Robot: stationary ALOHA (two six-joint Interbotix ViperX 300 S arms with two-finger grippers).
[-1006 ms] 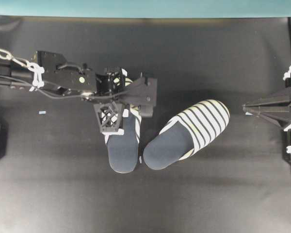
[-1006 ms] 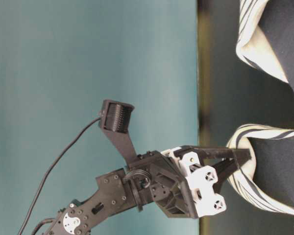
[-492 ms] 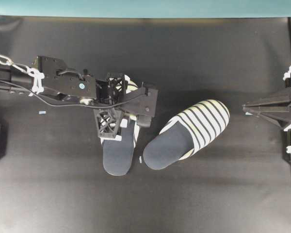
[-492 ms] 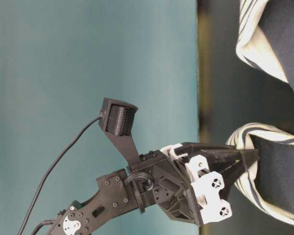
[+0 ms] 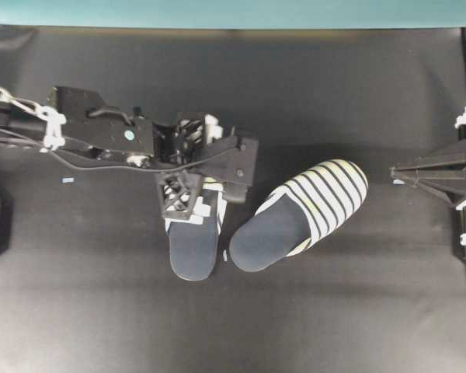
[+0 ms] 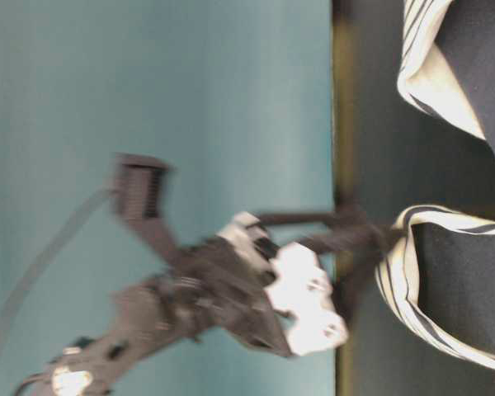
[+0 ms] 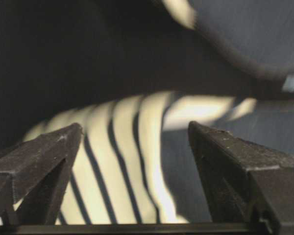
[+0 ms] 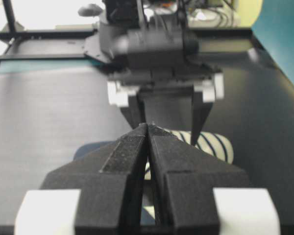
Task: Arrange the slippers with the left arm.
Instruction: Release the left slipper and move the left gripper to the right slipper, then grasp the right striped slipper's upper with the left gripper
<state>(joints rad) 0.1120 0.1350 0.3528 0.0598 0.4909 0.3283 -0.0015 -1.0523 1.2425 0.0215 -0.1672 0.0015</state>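
The left claw (image 5: 193, 172) stands released over the striped toe of one slipper (image 5: 193, 242) near the bench middle. The other slipper (image 5: 301, 214) lies angled beside it and probably needs straightening next.

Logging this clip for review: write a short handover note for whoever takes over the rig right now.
Left gripper: open, over the striped toe of the left slipper, holding nothing.
Right gripper: shut, parked at the right edge, holding nothing.
Slippers: left one points straight toward the far edge; right slipper lies angled, heels close together.
Done: left slipper set down and let go.
Left: turn the right slipper parallel.
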